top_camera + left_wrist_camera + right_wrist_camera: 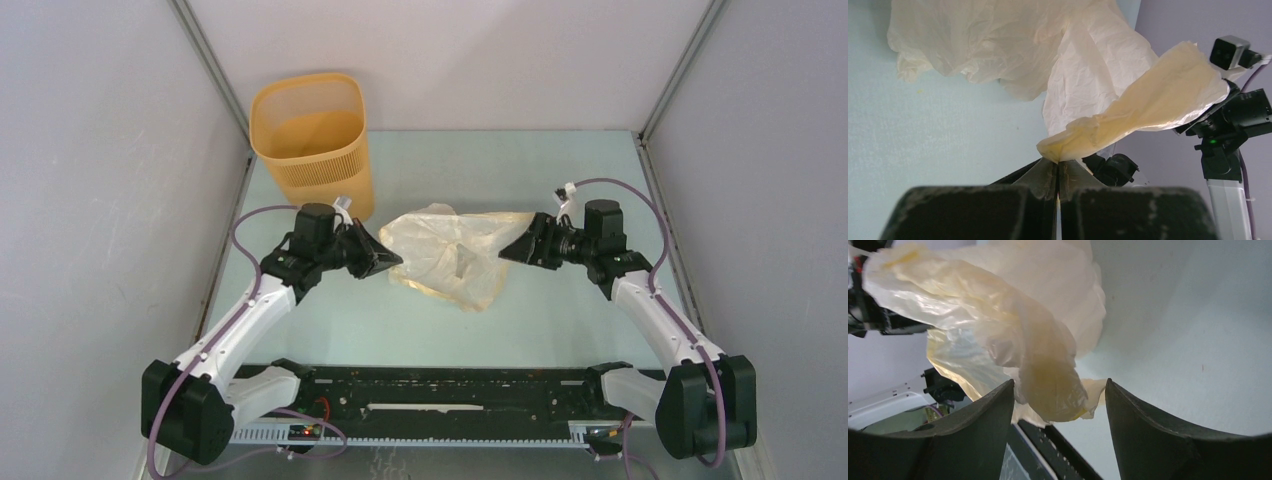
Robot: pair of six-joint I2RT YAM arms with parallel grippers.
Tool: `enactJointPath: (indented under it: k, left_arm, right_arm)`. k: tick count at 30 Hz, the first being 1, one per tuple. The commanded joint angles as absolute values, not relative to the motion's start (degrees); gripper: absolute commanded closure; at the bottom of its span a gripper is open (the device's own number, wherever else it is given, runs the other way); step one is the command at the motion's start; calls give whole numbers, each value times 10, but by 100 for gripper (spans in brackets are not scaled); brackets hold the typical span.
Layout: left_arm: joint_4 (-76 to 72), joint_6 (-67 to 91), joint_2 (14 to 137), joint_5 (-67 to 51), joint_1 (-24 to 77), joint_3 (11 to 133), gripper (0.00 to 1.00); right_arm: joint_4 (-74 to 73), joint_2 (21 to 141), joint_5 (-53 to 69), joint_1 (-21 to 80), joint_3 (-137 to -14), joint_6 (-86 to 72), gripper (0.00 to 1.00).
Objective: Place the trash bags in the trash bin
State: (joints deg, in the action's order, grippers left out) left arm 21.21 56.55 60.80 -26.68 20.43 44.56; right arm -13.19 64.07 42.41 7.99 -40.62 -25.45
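one trash bag (450, 252) | left end effector (394, 263) clamps its corner | right end effector (505, 250) wide at its edge

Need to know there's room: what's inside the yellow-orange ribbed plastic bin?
Only bare inner walls show in the yellow-orange ribbed plastic bin; its near wall hides the bottom. The crinkly cream plastic bag is outside it.

The trash bag (998, 45) is cut by the top edge in both wrist views. In the left one its yellowish fold hides the front of the right arm (1240, 117); in the right one it covers part of the left arm (870, 322). From above, this arm hides part of the foot of the trash bin (312, 150).
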Motion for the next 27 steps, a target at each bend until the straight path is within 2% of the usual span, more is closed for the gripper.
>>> enactJointPath:
  k: [1,6,14,18,22,27]
  left_arm:
    - [192,569,611,-287,200,460,100]
    - [193,566,607,-289,199,467,100]
    - [194,563,605,-296,197,462,100]
    - [194,563,603,-296,197,462,100]
    - [194,561,603,-297,197,461,100]
    - [193,560,605,-297,197,465,100]
  right_arm:
    - [4,635,429,78,-415,-298,26]
    - [-17,634,437,76,-414,-288,34]
    - [-11,638,428,59,-407,-273,24]
    - [-6,645,443,53,-407,-279,25]
    - [-5,646,465,61,-406,-284,29]
    - [-5,606,449,77,-372,-295,27]
